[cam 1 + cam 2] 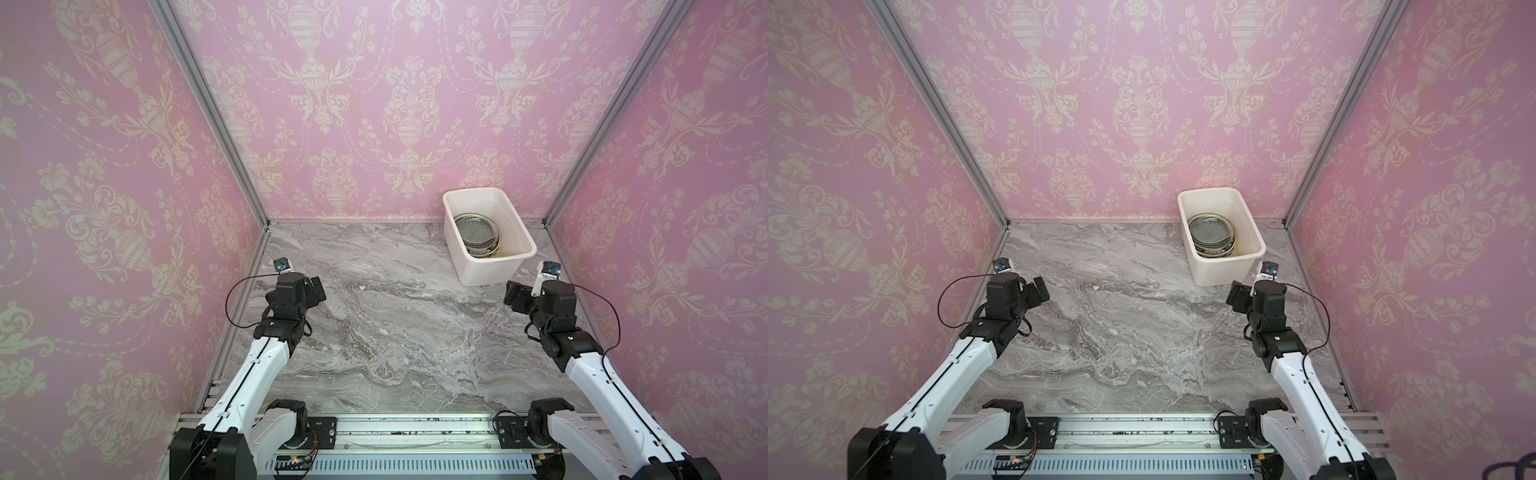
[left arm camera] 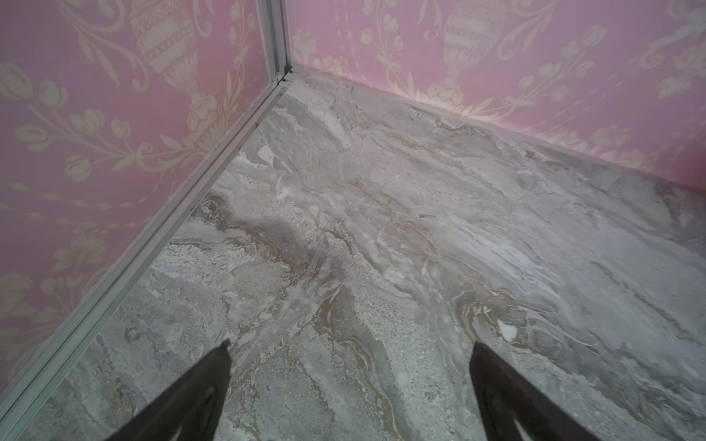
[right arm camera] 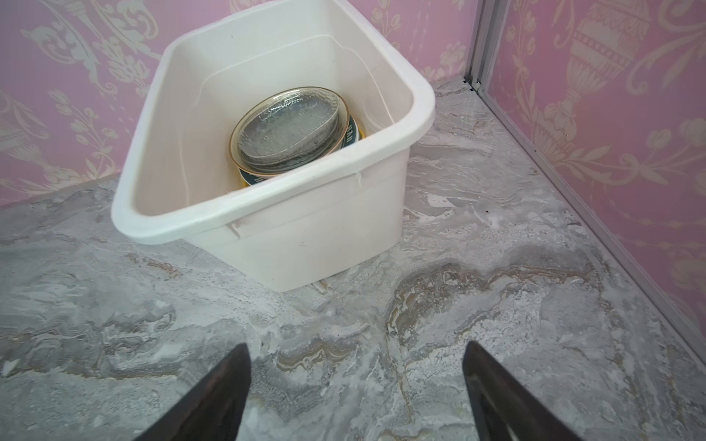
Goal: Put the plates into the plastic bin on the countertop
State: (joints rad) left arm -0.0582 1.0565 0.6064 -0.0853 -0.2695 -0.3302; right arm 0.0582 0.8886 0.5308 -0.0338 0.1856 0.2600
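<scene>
One bin (image 3: 248,206) — plates (image 3: 290,130) stacked, uncountable

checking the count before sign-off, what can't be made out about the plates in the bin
- Lower plates, right wrist view: covered by the top glass plate and the plastic bin's near wall; only rim slivers show.
- Stack, both top views: too small for patterns.
- Left wrist view: bin out of frame.

Beyond the jaws of the right gripper (image 3: 355,345), the plastic bin (image 3: 313,236) was plain creamy white. The plates (image 3: 286,130) inside showed smoky grey pebbled glass on top, a thin gold rim beneath, then a dark teal band and a sliver of yellow. Under the jaws the countertop (image 3: 153,324) was grey marble veined white and brown. Past the jaws of the left gripper (image 2: 349,341), the walls (image 2: 496,76) were pink with cream urns and flowers.
</scene>
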